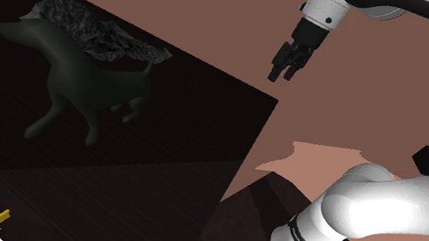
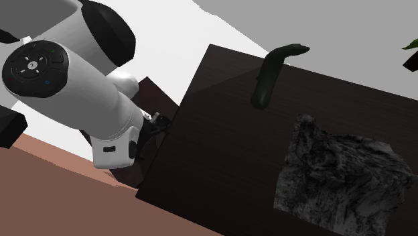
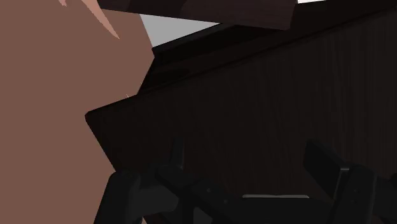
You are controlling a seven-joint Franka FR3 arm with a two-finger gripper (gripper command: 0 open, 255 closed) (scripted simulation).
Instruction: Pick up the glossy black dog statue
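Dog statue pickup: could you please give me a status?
Black two-finger gripper open near corner of dark table. Dark dog statue standing, untouched. Rough grey block beside it.

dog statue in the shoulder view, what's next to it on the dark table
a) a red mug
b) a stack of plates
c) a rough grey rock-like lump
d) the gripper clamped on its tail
c: in the shoulder view a rough grey lump lies just behind the dark dog statue on the dark table, while the gripper hangs well apart toward that view's right.
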